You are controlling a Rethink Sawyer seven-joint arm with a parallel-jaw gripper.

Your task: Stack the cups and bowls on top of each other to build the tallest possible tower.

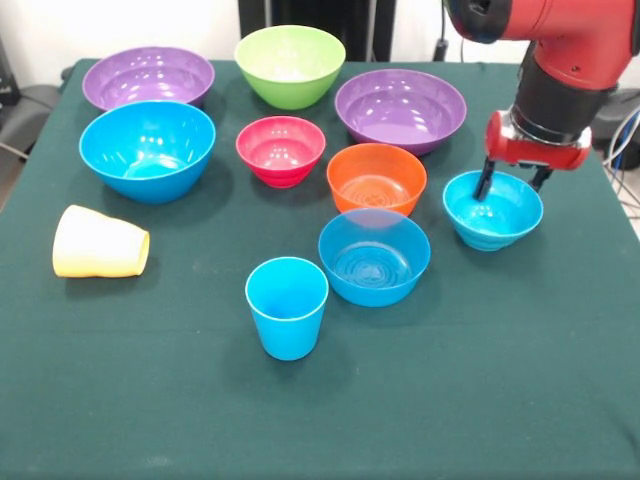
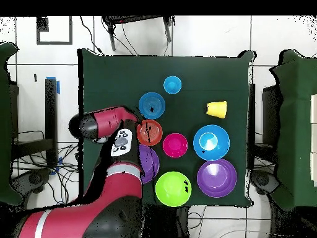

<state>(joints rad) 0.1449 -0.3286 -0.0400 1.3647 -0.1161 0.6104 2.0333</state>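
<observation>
My gripper (image 1: 512, 188) hangs open over the far rim of a small blue bowl (image 1: 493, 212) at the right; one finger (image 1: 484, 184) dips inside it, the other stands by the rim. A sky-blue cup (image 1: 287, 306) stands upright near the front, and a pale yellow cup (image 1: 100, 243) lies on its side at the left. Around them sit a mid-size blue bowl (image 1: 374, 256), an orange bowl (image 1: 376, 177), a pink-red bowl (image 1: 280, 149), a large blue bowl (image 1: 147, 149), two purple bowls (image 1: 148, 77) (image 1: 400, 108) and a lime green bowl (image 1: 290, 64). No tower is in view; each piece sits singly. From overhead my arm (image 2: 117, 139) hides the small bowl.
All of it rests on a green-covered table (image 1: 480, 400), whose right edge runs close past the small blue bowl. Overhead, dark chairs (image 2: 291, 124) stand beside the table and cables lie on the floor.
</observation>
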